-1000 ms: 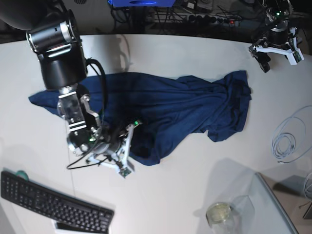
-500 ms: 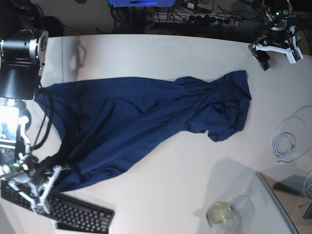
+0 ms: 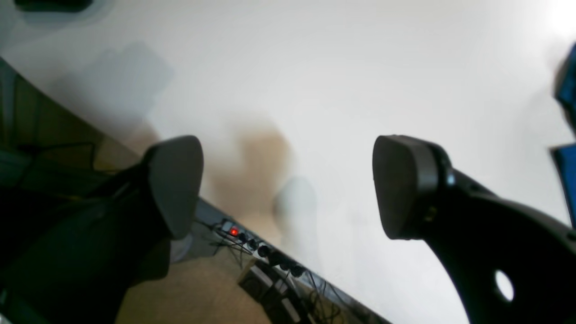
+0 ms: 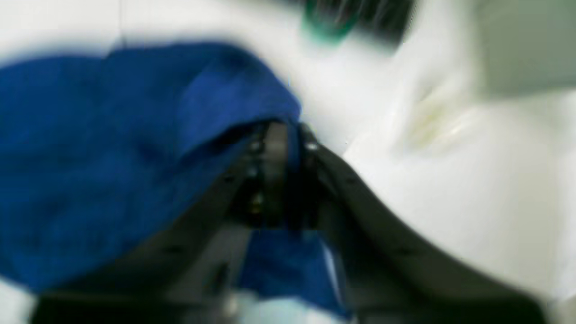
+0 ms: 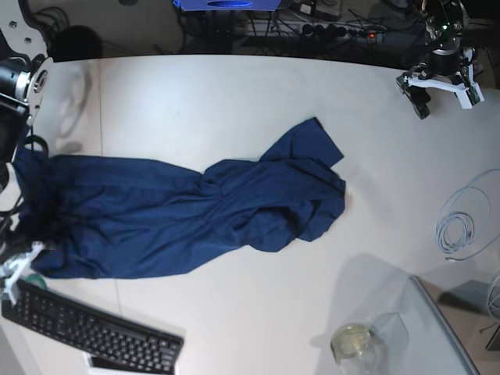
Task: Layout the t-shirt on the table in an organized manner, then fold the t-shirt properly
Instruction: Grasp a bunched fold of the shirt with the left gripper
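Note:
The dark navy t-shirt point(image 5: 195, 219) lies stretched in a long, wrinkled band across the white table point(image 5: 234, 94), from the left edge to a bunched end right of the middle. My right gripper point(image 5: 16, 269) is at the shirt's far left end, beside the keyboard. In the blurred right wrist view its fingers point(image 4: 274, 144) stand close together with a fold of the t-shirt point(image 4: 112, 157) pinched between them. My left gripper point(image 5: 445, 95) hovers over the far right corner, well away from the shirt. Its fingers point(image 3: 400, 184) stand wide apart and hold nothing.
A black keyboard point(image 5: 86, 332) lies at the near left edge. A coiled white cable point(image 5: 461, 223) is at the right. A glass jar point(image 5: 351, 341) and a clear sheet point(image 5: 437, 328) sit near right. A power strip point(image 5: 344, 31) lies beyond the far edge.
My right arm has pulled the shirt's end far to the left and nearer the keyboard, dragging the whole shirt leftward and stretching it out. The left arm has stayed still.

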{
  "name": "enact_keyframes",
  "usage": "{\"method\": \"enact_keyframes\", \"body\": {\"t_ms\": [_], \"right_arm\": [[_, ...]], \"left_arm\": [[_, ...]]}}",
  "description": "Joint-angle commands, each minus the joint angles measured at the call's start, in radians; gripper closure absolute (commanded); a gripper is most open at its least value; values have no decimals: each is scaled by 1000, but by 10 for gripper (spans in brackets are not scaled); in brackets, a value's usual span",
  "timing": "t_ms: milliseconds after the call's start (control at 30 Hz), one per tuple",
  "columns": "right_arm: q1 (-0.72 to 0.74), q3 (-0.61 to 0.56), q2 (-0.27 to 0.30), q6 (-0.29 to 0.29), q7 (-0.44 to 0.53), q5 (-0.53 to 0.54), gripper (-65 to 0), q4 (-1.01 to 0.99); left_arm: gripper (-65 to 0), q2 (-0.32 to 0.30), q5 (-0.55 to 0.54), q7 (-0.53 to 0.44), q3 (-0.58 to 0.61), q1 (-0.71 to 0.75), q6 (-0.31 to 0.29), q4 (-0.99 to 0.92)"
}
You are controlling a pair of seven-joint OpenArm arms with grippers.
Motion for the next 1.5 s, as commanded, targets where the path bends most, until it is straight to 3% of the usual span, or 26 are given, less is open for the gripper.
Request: {"method": "enact_keyframes", "body": {"t_ms": [0, 100, 133, 167, 200, 300, 367, 567, 767, 967, 1100, 1300, 1400, 1467], "right_arm": [[37, -8, 18, 3, 12, 10, -192, 8], [-4, -26, 27, 7, -54, 15, -452, 61], [-32, -35, 19, 10, -55, 17, -492, 132], [-69, -51, 2, 13, -55, 17, -494, 204], [-109, -83, -12, 30, -55, 17, -488, 289], [-242, -295, -50, 190, -58, 14, -459, 545], [-293, -433, -75, 233, -57, 12, -444, 629], [-239, -729, -185, 227, -55, 10, -434, 568], [-113, -844, -305, 162, -54, 10, -432, 319], [-55, -916, -383, 158, 21, 10, -431, 114], [-32, -918, -398, 158, 66, 10, -414, -15], [-21, -910, -403, 147, 121, 10, -180, -101], [-20, -911, -401, 70, 118, 12, -165, -89], [-32, -911, -398, 61, 104, 12, -194, -34]], "left_arm": [[-561, -20, -2, -19, 20, 8, -2, 16], [-561, -35, -2, -19, 60, 8, -2, 13], [-561, -35, -2, -19, 62, 8, -2, 15], [-561, -35, -2, -19, 60, 8, -2, 15], [-561, -36, -2, -19, 59, 7, -2, 13], [-561, -38, -2, -19, 57, 2, -2, 12], [-561, -38, -2, -19, 59, -1, -2, 12], [-561, -38, -2, -19, 63, -2, -2, 12], [-561, -40, -2, -18, 57, 7, -2, 12], [-561, -41, -2, -18, 57, 8, -2, -7], [-561, -40, -2, -18, 57, 8, -2, -11], [-561, -40, -2, -18, 57, 8, -2, -11], [-561, -40, -2, -18, 57, 7, -2, -11], [-561, -41, -2, -18, 57, 7, -2, -11]]}}
